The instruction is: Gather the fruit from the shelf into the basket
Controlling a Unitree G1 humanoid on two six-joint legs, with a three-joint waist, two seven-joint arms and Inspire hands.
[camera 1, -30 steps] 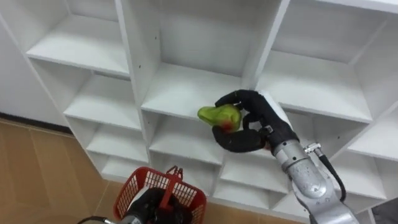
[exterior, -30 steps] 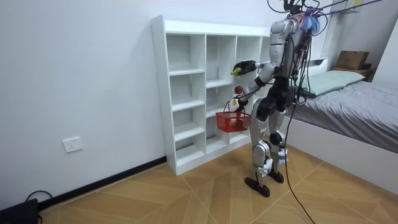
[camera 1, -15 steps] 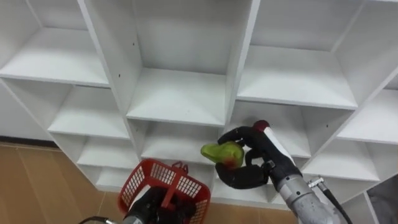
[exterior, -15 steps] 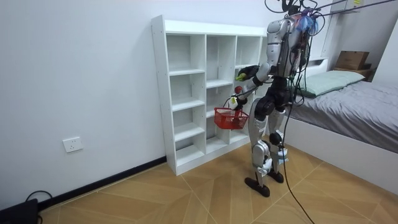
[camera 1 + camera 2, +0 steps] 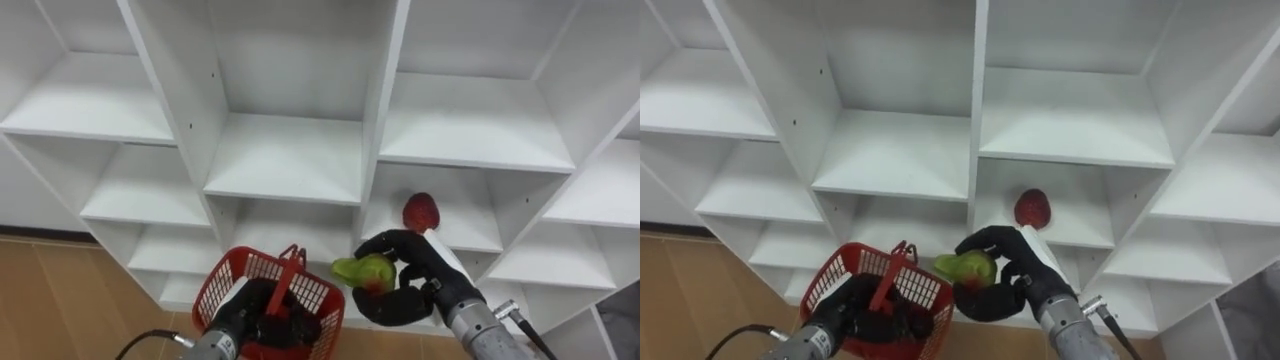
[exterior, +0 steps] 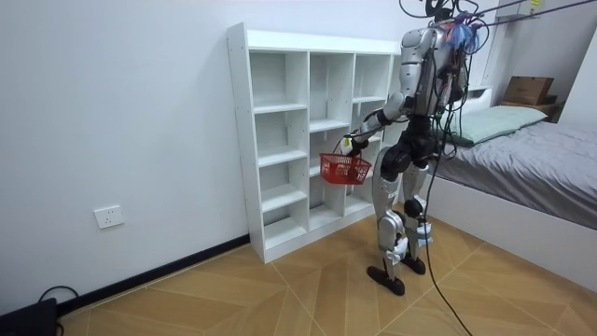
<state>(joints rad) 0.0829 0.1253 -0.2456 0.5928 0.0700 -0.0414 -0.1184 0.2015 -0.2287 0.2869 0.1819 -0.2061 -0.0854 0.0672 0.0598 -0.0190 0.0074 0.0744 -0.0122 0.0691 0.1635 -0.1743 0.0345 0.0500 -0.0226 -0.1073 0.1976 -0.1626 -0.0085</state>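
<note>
Green fruit (image 5: 362,271) is sitting in our right hand (image 5: 412,268), fingers & thumb curling round it, just right of the red basket (image 5: 222,283), not yet over it. Risks as we're judging them: opening the hand too early is sending the fruit to the floor. The basket is hanging free, so the fruit could be clipping the rim & bouncing out. Fruit's looking smooth, green w/ a red blush underneath, one end slightly pointed, so prob. slippery. Left hand (image 5: 252,312) is gripping the basket's handle, fingers wrapping it. A red fruit (image 5: 421,212) is waiting on the closet (image 5: 385,90) shelf just above the right hand.
</note>
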